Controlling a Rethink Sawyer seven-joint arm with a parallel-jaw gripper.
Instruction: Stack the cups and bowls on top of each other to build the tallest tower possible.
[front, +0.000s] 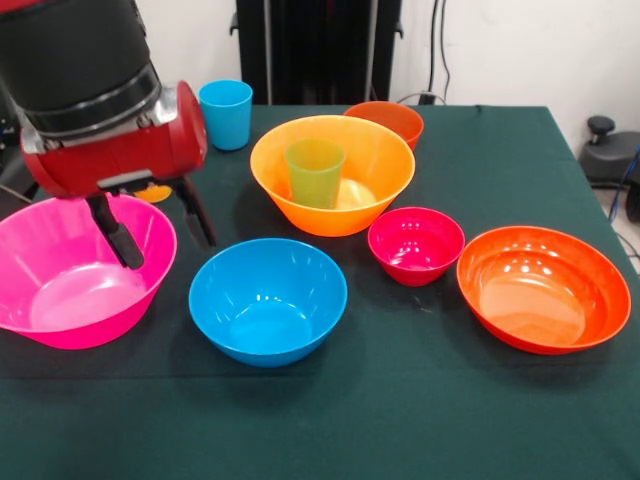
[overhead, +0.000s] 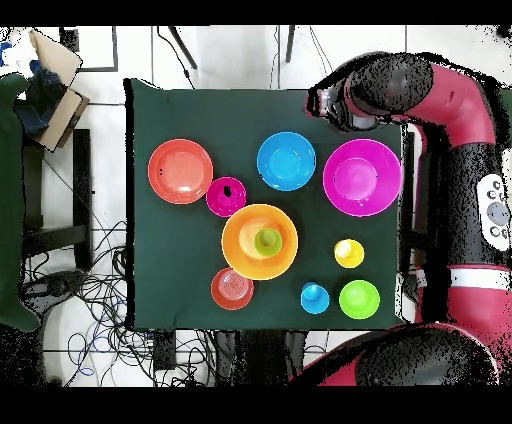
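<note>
My gripper (front: 169, 250) hangs open and empty over the table in front of the gap between the blue bowl and the big pink bowl (front: 70, 285) (overhead: 362, 177). To its right sits the medium blue bowl (front: 268, 300) (overhead: 286, 160). The green cup (front: 314, 172) (overhead: 267, 240) stands upright inside the big orange bowl (front: 380, 185) (overhead: 240, 255). The small magenta bowl (front: 415, 245) (overhead: 226, 196) and the wide red-orange bowl (front: 543, 288) (overhead: 180, 171) lie further right. A small orange-red bowl (front: 388, 120) (overhead: 232, 288) and the blue cup (front: 226, 113) (overhead: 315, 298) stand behind. The yellow-orange cup (overhead: 349, 253) and small green bowl (overhead: 359, 299) show overhead.
Everything rests on a dark green tablecloth (front: 400, 400). The red arm (overhead: 470, 130) curves along the table's side in the overhead view. A cardboard box (overhead: 55, 85) and loose cables (overhead: 95, 290) lie on the floor beside the table.
</note>
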